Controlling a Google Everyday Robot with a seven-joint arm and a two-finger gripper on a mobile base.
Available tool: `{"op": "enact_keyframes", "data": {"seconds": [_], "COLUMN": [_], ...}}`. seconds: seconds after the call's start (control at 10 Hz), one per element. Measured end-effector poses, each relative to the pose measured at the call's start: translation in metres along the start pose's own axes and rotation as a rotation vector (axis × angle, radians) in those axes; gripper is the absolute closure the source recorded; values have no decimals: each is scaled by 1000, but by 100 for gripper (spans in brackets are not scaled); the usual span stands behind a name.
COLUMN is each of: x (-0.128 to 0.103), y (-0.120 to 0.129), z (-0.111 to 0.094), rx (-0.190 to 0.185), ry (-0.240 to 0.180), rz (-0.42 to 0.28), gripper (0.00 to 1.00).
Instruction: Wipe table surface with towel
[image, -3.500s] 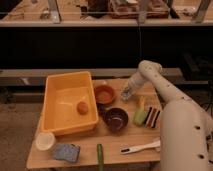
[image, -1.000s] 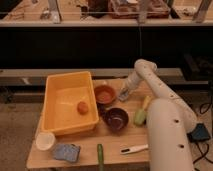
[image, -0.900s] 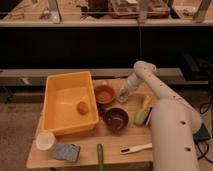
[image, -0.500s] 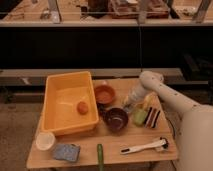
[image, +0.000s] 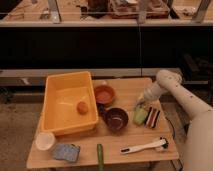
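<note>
Gripper (image: 141, 104) being held just above green towel (image: 139, 117), right of centre.
Towel lying on table (image: 127, 90) betw. dark bowl (image: 116, 120) & striped pad (image: 152, 116); gripper's open/shut state can't be told.

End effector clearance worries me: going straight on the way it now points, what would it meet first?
Most likely the green pad, which lies just below and in front of the end effector, though depth is unclear.
</note>
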Motion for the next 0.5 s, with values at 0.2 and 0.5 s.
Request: {"op": "enact_keyframes", "data": {"seconds": [0.2,0.5], "x": [40,68], "y": [-15,-55], "z": [2,29], "rx": [-2,-22], "ry": [15,-9], "rz": [17,1], "gripper": [96,96]}}
